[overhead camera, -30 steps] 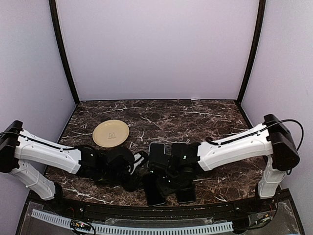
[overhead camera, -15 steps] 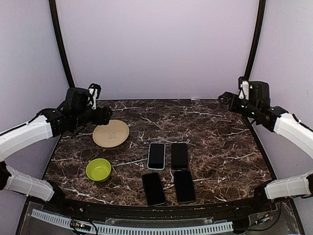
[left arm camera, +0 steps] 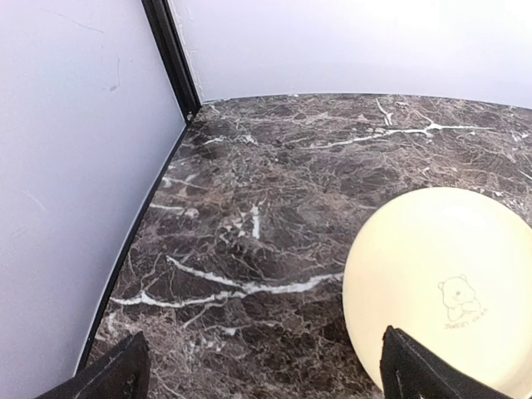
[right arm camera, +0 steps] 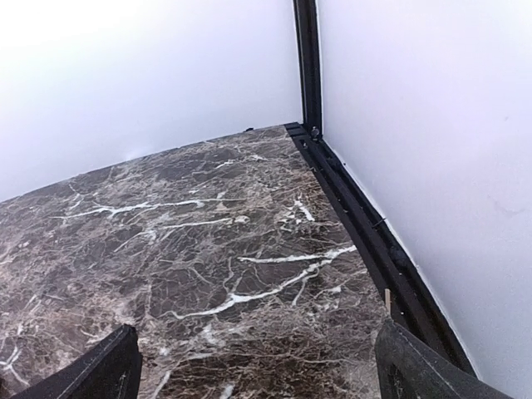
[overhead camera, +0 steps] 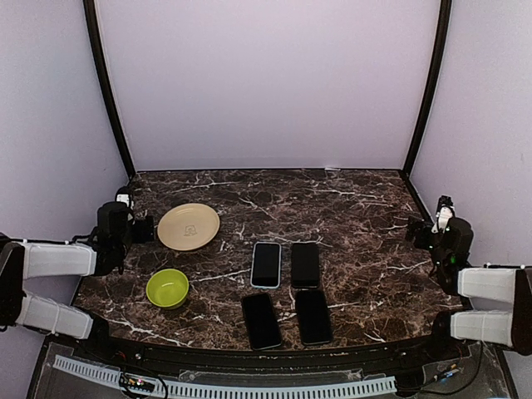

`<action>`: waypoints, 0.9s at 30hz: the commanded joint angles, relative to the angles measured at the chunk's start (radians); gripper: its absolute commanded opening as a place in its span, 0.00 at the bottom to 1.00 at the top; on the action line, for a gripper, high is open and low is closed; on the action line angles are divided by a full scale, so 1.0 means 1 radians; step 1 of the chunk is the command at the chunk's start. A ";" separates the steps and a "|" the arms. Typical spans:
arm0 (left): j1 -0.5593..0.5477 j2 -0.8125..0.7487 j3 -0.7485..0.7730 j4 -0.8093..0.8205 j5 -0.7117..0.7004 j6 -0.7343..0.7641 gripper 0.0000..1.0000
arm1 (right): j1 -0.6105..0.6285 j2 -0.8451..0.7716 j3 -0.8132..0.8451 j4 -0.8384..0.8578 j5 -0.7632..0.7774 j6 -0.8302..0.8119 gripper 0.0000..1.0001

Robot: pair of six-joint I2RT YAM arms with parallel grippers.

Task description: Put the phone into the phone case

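Several dark phone-shaped slabs lie flat in two rows at the table's middle front. One has a pale blue rim [overhead camera: 266,264]; next to it lies a black one [overhead camera: 305,264], and two more black ones [overhead camera: 261,320] [overhead camera: 313,316] lie nearer. I cannot tell which is the phone and which the phone case. My left gripper [overhead camera: 145,228] [left arm camera: 266,384] sits at the left edge beside the plate, open and empty. At the right edge my right gripper [overhead camera: 418,236] [right arm camera: 262,378] is also open and empty. Both are far from the slabs.
A cream plate [overhead camera: 189,226] [left arm camera: 440,283] lies at the back left, just right of my left gripper. A green bowl [overhead camera: 167,288] stands at the front left. Black frame posts and pale walls close in the table's sides and back.
A second ago both arms were bunched over the slabs. They lifted away to the back corners and have now dropped low at the table's side edges. Both grippers opened. The green bowl is uncovered.
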 commanded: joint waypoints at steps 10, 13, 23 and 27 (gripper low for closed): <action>0.084 0.245 -0.117 0.676 0.045 0.178 0.99 | -0.071 0.454 -0.106 0.887 -0.027 -0.056 0.98; 0.139 0.367 -0.197 0.989 0.119 0.169 0.99 | -0.085 0.568 -0.111 1.048 -0.082 -0.053 0.99; 0.207 0.392 -0.138 0.869 0.278 0.134 0.99 | -0.067 0.529 0.044 0.698 -0.128 -0.091 0.99; 0.208 0.391 -0.136 0.861 0.277 0.130 0.99 | -0.063 0.533 0.055 0.681 -0.130 -0.096 0.98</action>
